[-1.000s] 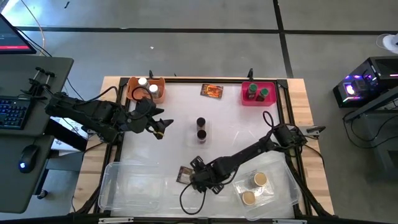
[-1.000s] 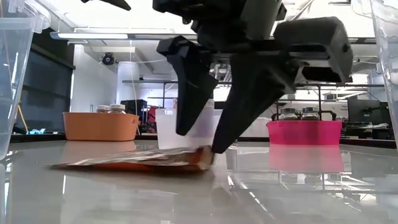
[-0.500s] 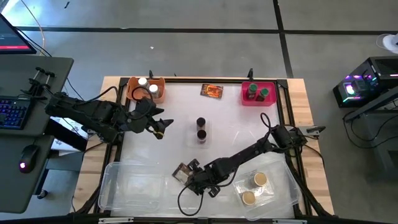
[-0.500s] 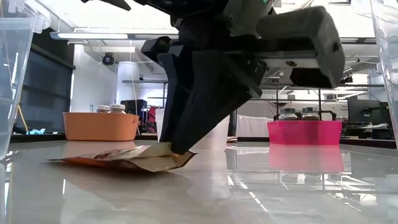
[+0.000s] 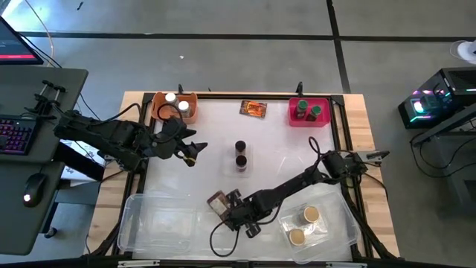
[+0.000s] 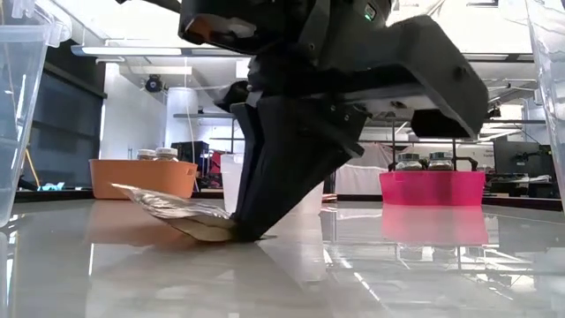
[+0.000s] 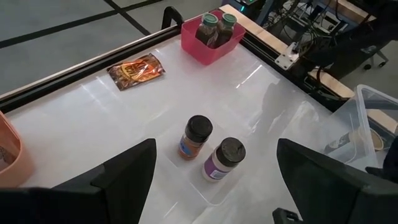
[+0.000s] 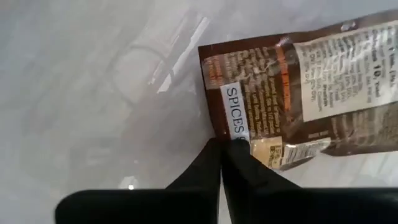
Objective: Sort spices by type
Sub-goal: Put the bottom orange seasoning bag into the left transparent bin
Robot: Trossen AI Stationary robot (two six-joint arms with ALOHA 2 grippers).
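Bin (image 5: 299, 119) holds 2 green-lidded jars (image 5: 308, 111).

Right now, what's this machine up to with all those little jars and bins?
It's sorting spices. The right tool has pinched shut on the edge of a flat spice packet near the table's front, one end tipped up off the surface. The left tool waits open near the orange bin. Two black-lidded jars stand mid-table, and a second packet lies near the pink bin.
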